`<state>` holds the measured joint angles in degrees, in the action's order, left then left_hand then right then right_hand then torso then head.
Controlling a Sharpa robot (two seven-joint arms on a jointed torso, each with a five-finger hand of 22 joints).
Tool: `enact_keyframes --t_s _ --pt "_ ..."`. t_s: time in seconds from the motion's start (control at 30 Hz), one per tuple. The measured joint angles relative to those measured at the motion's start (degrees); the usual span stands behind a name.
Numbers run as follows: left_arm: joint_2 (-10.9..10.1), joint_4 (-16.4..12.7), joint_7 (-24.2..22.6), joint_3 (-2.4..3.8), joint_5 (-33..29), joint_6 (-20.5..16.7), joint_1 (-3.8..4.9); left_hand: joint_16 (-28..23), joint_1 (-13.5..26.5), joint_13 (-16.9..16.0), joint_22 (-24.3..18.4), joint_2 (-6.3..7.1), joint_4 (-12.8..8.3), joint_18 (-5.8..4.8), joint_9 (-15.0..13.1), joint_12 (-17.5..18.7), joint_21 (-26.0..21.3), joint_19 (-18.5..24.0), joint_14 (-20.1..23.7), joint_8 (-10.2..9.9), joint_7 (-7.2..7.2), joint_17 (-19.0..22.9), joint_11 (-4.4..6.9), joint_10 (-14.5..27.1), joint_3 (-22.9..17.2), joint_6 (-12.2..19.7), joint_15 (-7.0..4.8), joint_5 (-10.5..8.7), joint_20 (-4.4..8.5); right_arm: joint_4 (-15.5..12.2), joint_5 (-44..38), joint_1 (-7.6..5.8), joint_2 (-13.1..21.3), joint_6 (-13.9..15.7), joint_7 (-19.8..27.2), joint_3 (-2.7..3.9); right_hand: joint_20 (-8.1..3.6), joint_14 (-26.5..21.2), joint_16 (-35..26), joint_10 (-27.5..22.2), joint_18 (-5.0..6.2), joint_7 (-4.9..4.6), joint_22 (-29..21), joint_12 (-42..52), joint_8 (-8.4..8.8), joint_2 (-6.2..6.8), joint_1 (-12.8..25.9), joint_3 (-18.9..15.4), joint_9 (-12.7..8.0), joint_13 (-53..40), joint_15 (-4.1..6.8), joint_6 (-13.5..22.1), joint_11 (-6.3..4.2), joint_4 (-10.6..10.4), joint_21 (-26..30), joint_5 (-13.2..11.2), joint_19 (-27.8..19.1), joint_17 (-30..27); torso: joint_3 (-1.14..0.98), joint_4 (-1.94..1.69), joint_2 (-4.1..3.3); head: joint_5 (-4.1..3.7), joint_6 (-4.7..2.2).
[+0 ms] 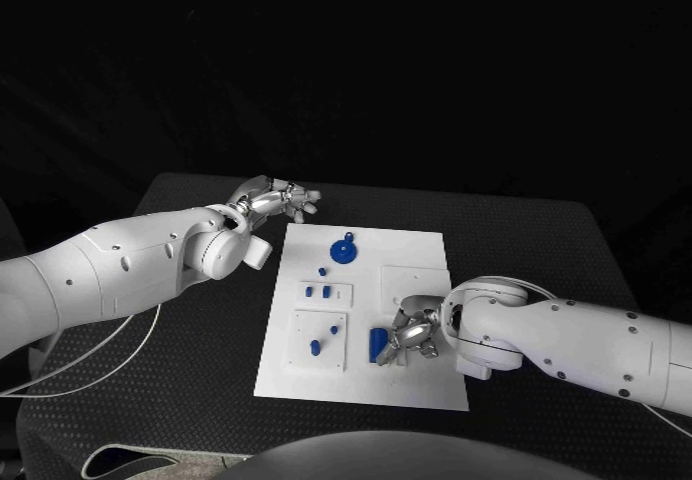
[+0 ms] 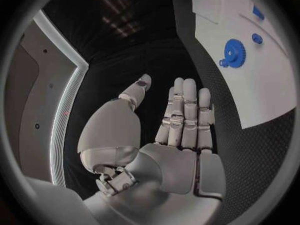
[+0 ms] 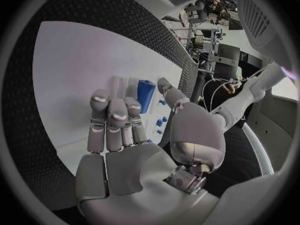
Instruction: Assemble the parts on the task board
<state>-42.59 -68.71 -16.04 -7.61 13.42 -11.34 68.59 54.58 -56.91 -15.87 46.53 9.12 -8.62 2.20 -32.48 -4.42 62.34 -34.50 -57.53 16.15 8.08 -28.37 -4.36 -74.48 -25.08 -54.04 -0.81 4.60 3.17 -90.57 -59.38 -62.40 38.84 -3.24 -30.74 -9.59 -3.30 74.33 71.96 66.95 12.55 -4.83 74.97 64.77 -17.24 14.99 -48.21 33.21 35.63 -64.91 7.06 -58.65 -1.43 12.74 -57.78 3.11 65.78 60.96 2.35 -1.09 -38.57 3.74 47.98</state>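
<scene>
The white task board lies in the middle of the black table. A blue gear sits near its far end, with small blue pegs in raised white blocks below it. A taller blue part stands at the board's near middle. My right hand hovers right beside that part with nothing held. In the right wrist view the blue part shows just past the bent fingers, thumb apart. My left hand floats off the board's far left corner, flat and holding nothing; the gear lies off to its side.
Black mesh table surface surrounds the board on all sides. A white cable hangs from my left arm over the table's left part. More small blue pegs stand on the board near my right thumb.
</scene>
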Motion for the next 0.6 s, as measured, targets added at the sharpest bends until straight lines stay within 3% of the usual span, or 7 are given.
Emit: enact_keyframes --t_s 0.37,0.6 --pt "0.01 -0.02 0.0 0.0 0.0 0.0 0.0 0.0 0.0 0.0 0.0 0.0 0.0 0.0 0.0 0.0 0.0 0.0 0.0 0.0 0.0 0.01 0.0 0.0 0.0 0.0 0.0 0.0 0.0 -0.15 -2.83 0.16 -0.17 -0.34 0.11 0.0 0.01 0.28 0.0 0.18 0.0 0.34 0.0 0.0 0.0 -0.72 -0.74 -0.16 0.16 -0.05 0.11 -0.34 -0.18 0.16 0.0 0.0 0.0 0.01 0.02 -0.01 -0.01 -0.07 0.13" --pt "0.03 -0.02 0.0 0.0 0.0 0.0 0.0 0.0 0.0 0.0 0.0 0.0 0.0 0.0 0.0 0.0 0.0 0.0 0.0 0.0 0.0 0.01 0.0 0.0 0.0 0.0 0.0 0.0 0.0 -0.19 -4.85 0.2 -0.24 0.12 0.02 0.03 0.13 0.62 -0.17 0.65 0.02 0.49 0.0 0.0 0.0 -2.87 -2.25 1.35 0.27 -0.21 0.39 -1.22 -0.6 -1.35 0.0 0.0 0.12 0.06 0.02 -0.02 -0.01 -0.12 0.18"
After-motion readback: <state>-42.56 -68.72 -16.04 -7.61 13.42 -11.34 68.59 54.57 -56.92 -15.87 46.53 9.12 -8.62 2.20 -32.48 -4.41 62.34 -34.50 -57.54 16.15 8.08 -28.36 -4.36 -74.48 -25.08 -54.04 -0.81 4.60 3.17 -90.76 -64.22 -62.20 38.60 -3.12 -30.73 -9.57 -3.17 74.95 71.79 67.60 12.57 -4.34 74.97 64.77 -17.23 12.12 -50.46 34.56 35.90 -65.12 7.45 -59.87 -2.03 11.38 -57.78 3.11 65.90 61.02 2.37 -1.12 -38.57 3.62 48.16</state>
